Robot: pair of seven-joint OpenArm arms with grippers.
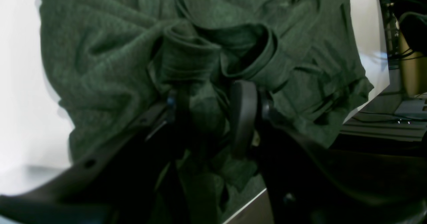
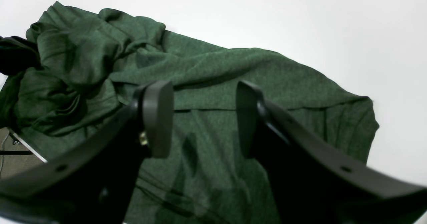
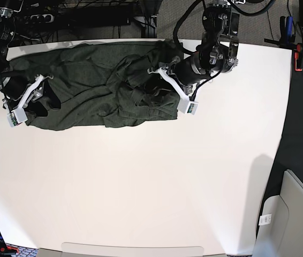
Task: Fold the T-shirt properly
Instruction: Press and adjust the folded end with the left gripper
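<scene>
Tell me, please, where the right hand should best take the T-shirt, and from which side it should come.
The right hand is open above flat fabric of the T-shirt. I would grip the free flat edge on the side toward the bare table, coming from that open side. There the cloth lies smooth and thin, whereas near the left hand it is bunched.

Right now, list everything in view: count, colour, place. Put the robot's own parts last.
T-shirt: one, dark olive green, bunched along the table's far edge.
Table: one, white, filling the base view.
Cables: several, black, on the floor beyond the table.
Left gripper: one, black, part open above the T-shirt, at the shirt's right end in the base view.
Right gripper: one, black, open over the T-shirt's other end.
</scene>
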